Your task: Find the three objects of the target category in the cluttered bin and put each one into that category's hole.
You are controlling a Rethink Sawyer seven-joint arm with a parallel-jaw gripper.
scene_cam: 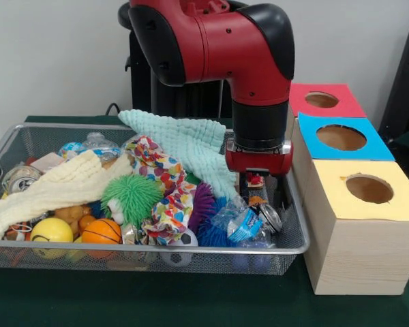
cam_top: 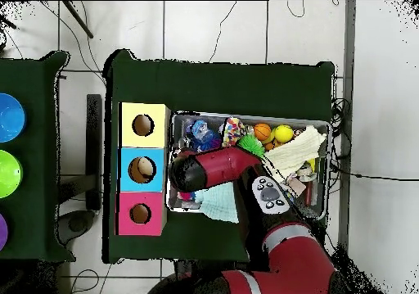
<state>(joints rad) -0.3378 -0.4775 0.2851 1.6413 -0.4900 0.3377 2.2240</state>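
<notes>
bin (scene_cam: 150, 253) mostly full, some bare mesh at end nearest boxes. gripper (scene_cam: 257, 182) sits low in corner nearest boxes, squeezed between mint cloth (scene_cam: 184, 146) and bin wall. crinkly plastic piece (scene_cam: 240, 221) and purple spiky ball (scene_cam: 203, 204) crowd just in front of it. yellow cloth (scene_cam: 58, 184) drapes over far half, covering stuff. blue hole (scene_cam: 341, 137) open from above, nothing over it, sits just beside bin rim. arm (cam_top: 214, 166) overhangs that bin end in overhead view.
</notes>
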